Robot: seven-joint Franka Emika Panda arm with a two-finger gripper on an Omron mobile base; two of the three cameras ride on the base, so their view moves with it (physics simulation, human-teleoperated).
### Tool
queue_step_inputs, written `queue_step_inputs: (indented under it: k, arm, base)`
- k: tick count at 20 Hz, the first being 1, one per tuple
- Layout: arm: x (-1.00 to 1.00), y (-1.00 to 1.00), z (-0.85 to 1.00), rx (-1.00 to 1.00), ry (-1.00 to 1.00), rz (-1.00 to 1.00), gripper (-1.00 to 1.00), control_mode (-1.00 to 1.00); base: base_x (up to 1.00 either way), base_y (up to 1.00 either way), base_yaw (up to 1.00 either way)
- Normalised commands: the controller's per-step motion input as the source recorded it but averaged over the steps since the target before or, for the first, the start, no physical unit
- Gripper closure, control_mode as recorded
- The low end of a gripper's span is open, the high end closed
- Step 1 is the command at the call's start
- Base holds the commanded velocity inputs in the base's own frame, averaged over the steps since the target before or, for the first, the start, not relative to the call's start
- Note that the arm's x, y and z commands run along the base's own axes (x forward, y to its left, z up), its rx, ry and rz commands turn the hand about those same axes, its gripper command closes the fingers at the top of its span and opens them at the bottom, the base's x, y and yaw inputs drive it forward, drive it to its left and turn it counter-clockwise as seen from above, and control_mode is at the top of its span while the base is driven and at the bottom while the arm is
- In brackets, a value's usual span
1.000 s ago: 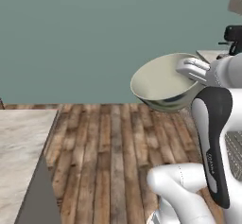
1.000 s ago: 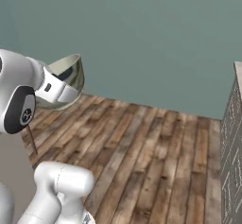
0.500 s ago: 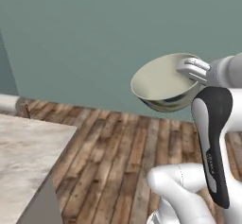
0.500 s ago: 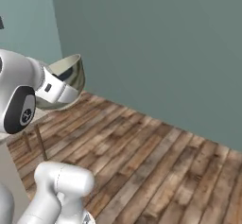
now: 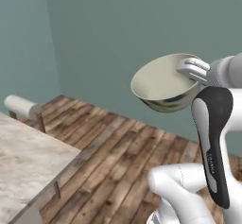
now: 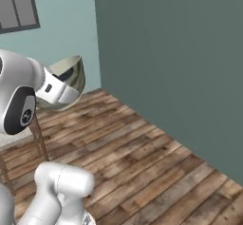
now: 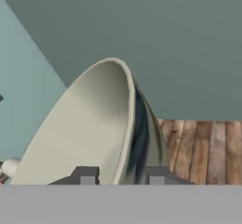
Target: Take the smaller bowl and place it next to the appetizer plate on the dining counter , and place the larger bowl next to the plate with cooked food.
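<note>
One round bowl (image 5: pixel 163 82), cream inside, shiny metallic outside, rim pinched by the claw (image 7: pixel 122 176).

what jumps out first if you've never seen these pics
A shiny metallic bowl with a cream inside, held up in the air above the wooden floor, tilted on its side. The tool pinches its rim, one finger inside and one outside. At lower left of the left base view, a corner of the marble dining counter juts in, with a cushioned stool behind it.
</note>
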Motion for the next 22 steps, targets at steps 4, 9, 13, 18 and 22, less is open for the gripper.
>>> queue_step_inputs:
  k: [4, 9, 13, 18, 22]
  arm:
    - [0.00, 0.00, 0.00, 0.00, 0.00, 0.00, 1.00, 1.00]
    - [0.00, 0.00, 0.00, 0.00, 0.00, 0.00, 1.00, 1.00]
    - [0.00, 0.00, 0.00, 0.00, 0.00, 0.00, 1.00, 1.00]
    - [0.00, 0.00, 0.00, 0.00, 0.00, 0.00, 1.00, 1.00]
    - [0.00, 0.00, 0.00, 0.00, 0.00, 0.00, 1.00, 1.00]
  base:
    - [1.00, -0.29, 0.54]
    - [1.00, -0.25, 0.55]
    - [1.00, -0.31, 0.53]
    - [1.00, -0.36, 0.52]
    - [1.00, -0.37, 0.53]
